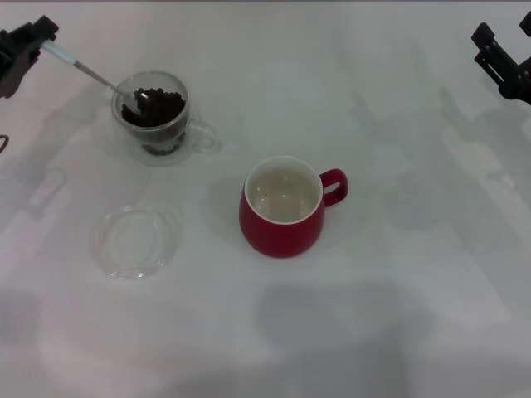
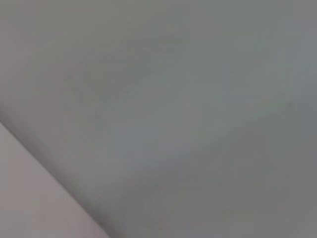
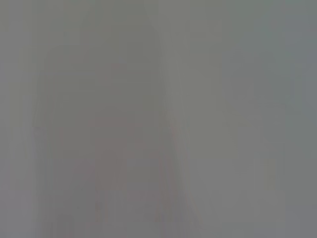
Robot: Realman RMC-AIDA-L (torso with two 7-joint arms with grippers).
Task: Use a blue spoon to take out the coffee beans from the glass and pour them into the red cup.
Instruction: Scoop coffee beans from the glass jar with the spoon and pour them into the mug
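At the far left of the head view my left gripper (image 1: 40, 43) is shut on the pale handle of the blue spoon (image 1: 91, 73). The spoon slants down into the glass (image 1: 153, 116), and its metal bowl rests among the dark coffee beans (image 1: 158, 108). The red cup (image 1: 282, 211) stands upright at the table's middle with its handle to the right; its cream inside holds only a few dark specks. My right gripper (image 1: 502, 58) hangs at the far right edge, away from everything. Both wrist views show only blank grey.
A flat clear glass saucer (image 1: 133, 242) lies on the white table (image 1: 398, 290) in front of the glass, to the left of the red cup.
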